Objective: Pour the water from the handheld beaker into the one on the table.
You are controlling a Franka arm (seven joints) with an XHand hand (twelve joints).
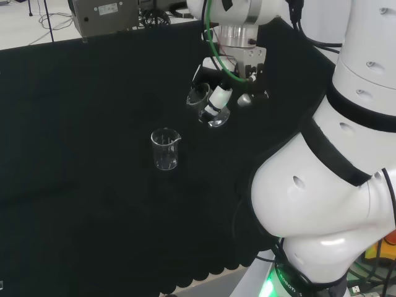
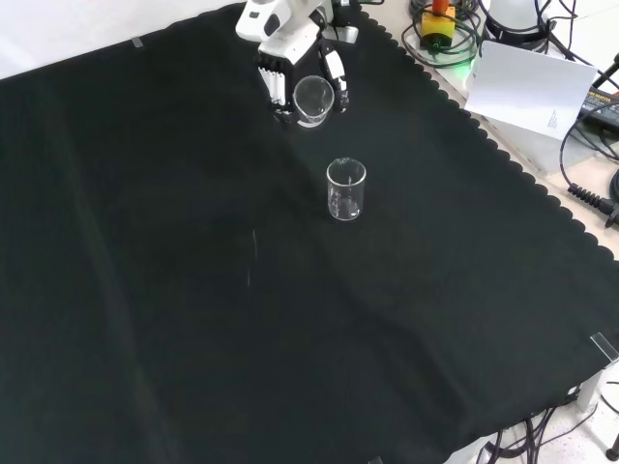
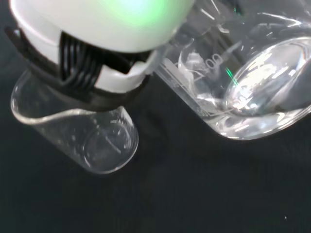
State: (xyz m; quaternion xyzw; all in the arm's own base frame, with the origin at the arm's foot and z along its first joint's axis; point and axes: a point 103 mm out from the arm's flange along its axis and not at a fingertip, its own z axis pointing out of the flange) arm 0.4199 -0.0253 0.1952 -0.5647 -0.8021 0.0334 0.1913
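My hand [image 1: 246,67] hangs above the black cloth, its fingers curled round a clear glass beaker [image 1: 209,106]. That beaker is tilted, with its mouth towards the second beaker [image 1: 165,150], which stands upright on the cloth to the left and nearer in the head view. From the front, the hand [image 2: 286,50] and the held beaker [image 2: 313,100] sit just beyond the standing beaker [image 2: 345,189], apart from it. Close up, the held beaker [image 3: 245,92] shows clear water pooled near its base, and a finger [image 3: 97,53] partly covers the standing beaker [image 3: 85,138].
A grey box [image 1: 104,15] sits past the cloth's far edge in the head view. The arm's white links [image 1: 346,161] stand at that view's right. In the front view a white card [image 2: 527,89] and cables [image 2: 590,184] lie beyond the scalloped cloth edge.
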